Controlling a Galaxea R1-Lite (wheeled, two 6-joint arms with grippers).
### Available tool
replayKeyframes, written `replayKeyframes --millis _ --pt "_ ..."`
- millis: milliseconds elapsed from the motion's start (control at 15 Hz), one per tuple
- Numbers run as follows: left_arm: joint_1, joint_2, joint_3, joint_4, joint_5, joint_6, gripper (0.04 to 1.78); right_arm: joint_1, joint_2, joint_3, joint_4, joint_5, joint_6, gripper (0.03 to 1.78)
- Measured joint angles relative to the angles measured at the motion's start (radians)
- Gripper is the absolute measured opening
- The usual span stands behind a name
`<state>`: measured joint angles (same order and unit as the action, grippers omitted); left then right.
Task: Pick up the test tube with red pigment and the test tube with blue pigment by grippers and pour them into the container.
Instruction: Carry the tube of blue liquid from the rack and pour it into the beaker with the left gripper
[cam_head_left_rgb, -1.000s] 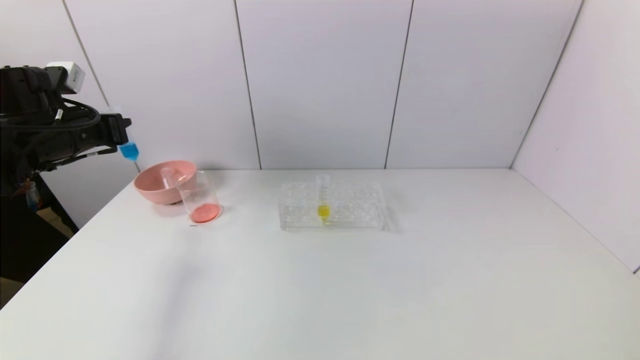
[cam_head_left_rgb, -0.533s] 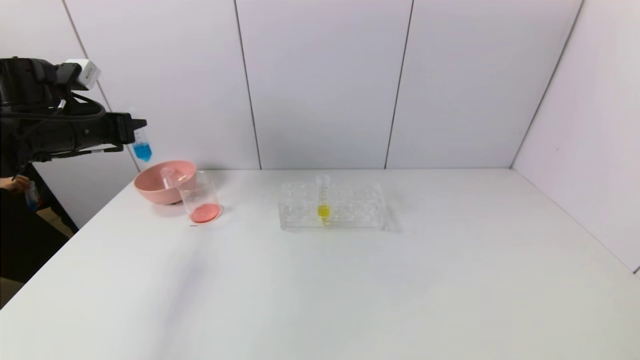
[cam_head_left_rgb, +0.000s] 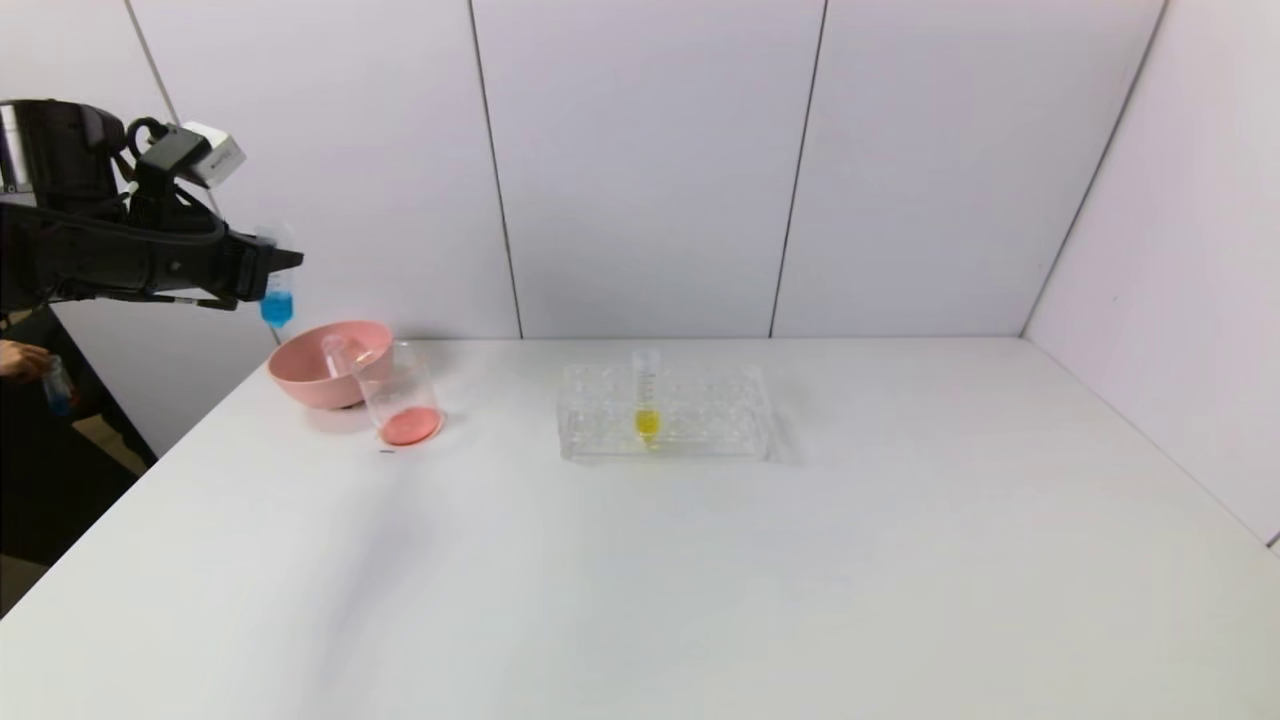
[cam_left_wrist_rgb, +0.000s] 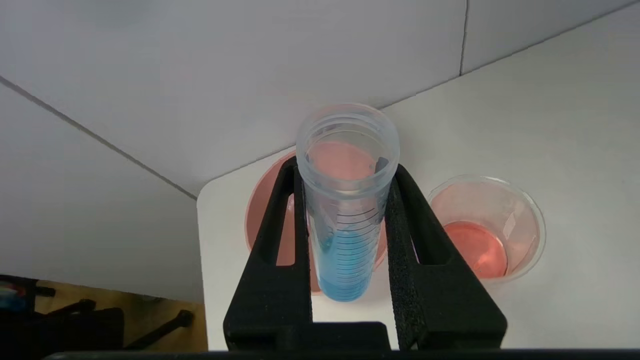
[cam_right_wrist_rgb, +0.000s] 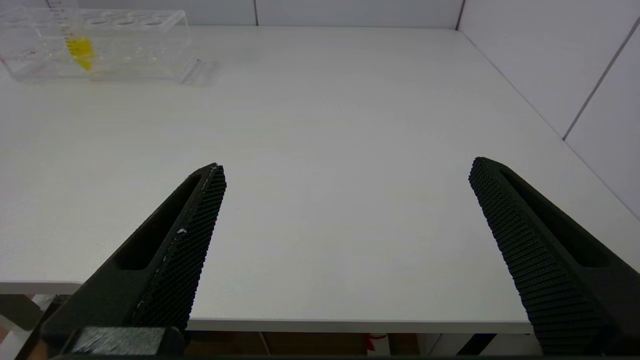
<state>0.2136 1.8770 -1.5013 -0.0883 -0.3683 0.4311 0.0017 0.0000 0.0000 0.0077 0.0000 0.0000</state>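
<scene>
Left gripper (cam_left_wrist_rgb: 345, 220), raised above the far left corner of the table (cam_head_left_rgb: 700, 560), its two black fingers (cam_left_wrist_rgb: 417, 235) pinching the blue-pigment test tube (cam_left_wrist_rgb: 347, 210) on opposite sides of the barrel; the tube stands close to upright, long axis near vertical, open mouth upward and conical blue-filled tip downward, so no liquid is leaving it; in the head view the tip hangs above the far rim of the pink bowl (cam_head_left_rgb: 310, 372), short of the glass beaker (cam_head_left_rgb: 400, 400), which stands just beside the bowl on its near right side. The beaker already holds a shallow layer of red liquid, and an emptied clear tube (cam_head_left_rgb: 335, 355) leans in the bowl: judged from this, the red half of the task is done; the blue pour remains, calling for a shift over the beaker's mouth and a tilt of the tube. In the clear tube rack (cam_head_left_rgb: 700, 400) at mid-table only the yellow-liquid tube (cam_head_left_rgb: 646, 395) stands. Right gripper (cam_right_wrist_rgb: 345, 210) is parked at the near table edge, fingers spread wide, holding nothing.
</scene>
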Motion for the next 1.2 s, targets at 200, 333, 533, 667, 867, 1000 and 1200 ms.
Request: replayKeyframes --millis 200,333,533,667,867,1000,1200 --pt "-0.001 0.026 -0.068 0.07 -0.028 0.127 0.45 0.0 0.0 0.0 0.0 0.0 0.0 1.77" --pt "-0.004 0.043 -0.109 0.115 -0.038 0.191 0.45 -0.001 0.0 0.0 0.0 0.0 0.0 1.77" --pt "-0.006 0.068 -0.138 0.12 -0.097 0.253 0.45 0.0 0.0 0.0 0.0 0.0 0.0 1.77" --pt "-0.007 0.089 -0.161 0.122 -0.136 0.311 0.45 0.0 0.0 0.0 0.0 0.0 0.0 1.77" --pt "-0.006 0.108 -0.18 0.122 -0.143 0.386 0.45 0.0 0.0 0.0 0.0 0.0 0.0 1.77" --pt "-0.005 0.113 -0.185 0.127 -0.143 0.445 0.45 0.0 0.0 0.0 0.0 0.0 0.0 1.77" --pt "-0.004 0.117 -0.204 0.182 -0.144 0.537 0.45 0.0 0.0 0.0 0.0 0.0 0.0 1.77"
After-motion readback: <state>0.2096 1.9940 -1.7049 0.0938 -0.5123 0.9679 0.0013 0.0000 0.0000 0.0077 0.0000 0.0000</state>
